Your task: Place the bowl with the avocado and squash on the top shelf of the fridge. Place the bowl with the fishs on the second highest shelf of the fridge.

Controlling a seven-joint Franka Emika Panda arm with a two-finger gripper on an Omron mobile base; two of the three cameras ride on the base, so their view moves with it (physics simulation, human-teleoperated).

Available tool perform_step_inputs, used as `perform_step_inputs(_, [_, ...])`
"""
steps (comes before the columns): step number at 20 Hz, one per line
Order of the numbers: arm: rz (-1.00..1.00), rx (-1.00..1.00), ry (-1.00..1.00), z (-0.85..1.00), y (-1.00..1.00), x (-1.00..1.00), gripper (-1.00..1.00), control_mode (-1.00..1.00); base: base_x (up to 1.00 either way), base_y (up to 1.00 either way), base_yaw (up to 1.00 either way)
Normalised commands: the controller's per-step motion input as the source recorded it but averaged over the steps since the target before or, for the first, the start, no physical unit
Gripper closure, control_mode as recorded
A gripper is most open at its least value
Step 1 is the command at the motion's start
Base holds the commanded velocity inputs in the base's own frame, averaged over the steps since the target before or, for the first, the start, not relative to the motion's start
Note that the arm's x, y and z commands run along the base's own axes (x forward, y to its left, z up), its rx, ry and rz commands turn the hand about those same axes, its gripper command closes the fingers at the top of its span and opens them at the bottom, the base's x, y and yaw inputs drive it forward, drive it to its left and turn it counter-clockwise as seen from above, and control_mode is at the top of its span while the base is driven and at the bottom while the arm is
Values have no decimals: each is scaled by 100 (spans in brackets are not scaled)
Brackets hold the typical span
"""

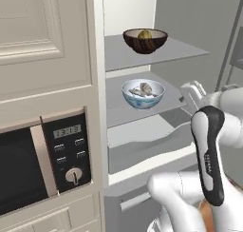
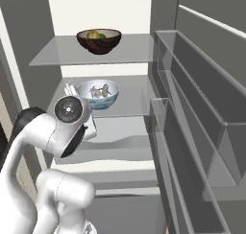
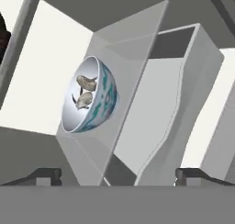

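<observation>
Inside the open fridge (image 1: 130, 12), the dark brown bowl (image 1: 144, 40) (image 2: 99, 40) stands on the top shelf and holds the yellow squash (image 1: 144, 34) (image 2: 92, 34) and the green avocado (image 2: 102, 36). One shelf lower sits the light blue bowl (image 1: 143, 93) (image 2: 98, 94) (image 3: 89, 95) with the grey fishs (image 3: 85, 92) in it. My gripper (image 1: 187, 95) (image 2: 72, 90) (image 3: 118, 175) hangs at that shelf's front edge, beside the blue bowl and apart from it. Its jaws are open wide and hold nothing.
A black-fronted microwave (image 1: 42, 164) is built into the cabinet left of the fridge. The open fridge door with its grey door bins (image 2: 192, 108) stands on the right. A grey drawer (image 1: 142, 150) lies under the lower shelf.
</observation>
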Motion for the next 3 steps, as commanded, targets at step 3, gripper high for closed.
perform_step_inputs(3, [-2, -15, -3, 54, 5, -100, -100, -100, 0, 0, 0])
